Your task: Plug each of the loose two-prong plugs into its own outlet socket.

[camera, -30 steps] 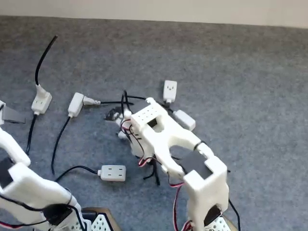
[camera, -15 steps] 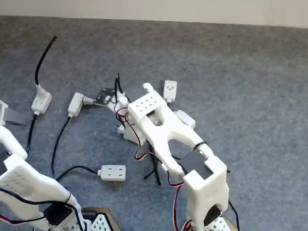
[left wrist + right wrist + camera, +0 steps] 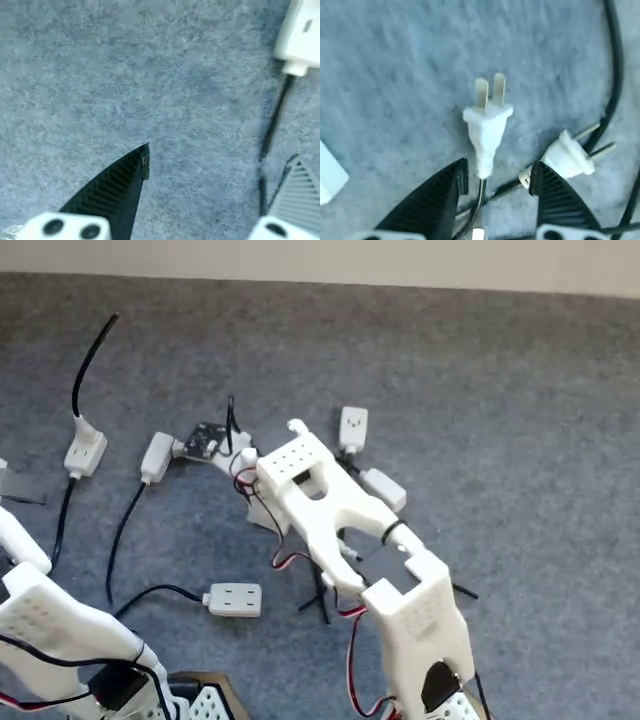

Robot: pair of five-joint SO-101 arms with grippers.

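Across the grey carpeted tabletop (image 3: 520, 390), the white right arm (image 3: 330, 510) lies extended, its right gripper (image 3: 500, 170) partly open and empty, while the left gripper (image 3: 220, 155), likewise parted and empty, hangs near a white corded block (image 3: 302, 32). Just ahead of the right gripper, centred between its fingertips, lies the white flat-bladed two-prong plug (image 3: 487, 120), blades pointing away, with a second white flat-bladed plug (image 3: 567, 157) just beside one black finger (image 3: 555, 200). Closing from here could pinch the thin black cord (image 3: 479, 197) instead of the plug body, or catch the neighbouring plug and drag both askew.
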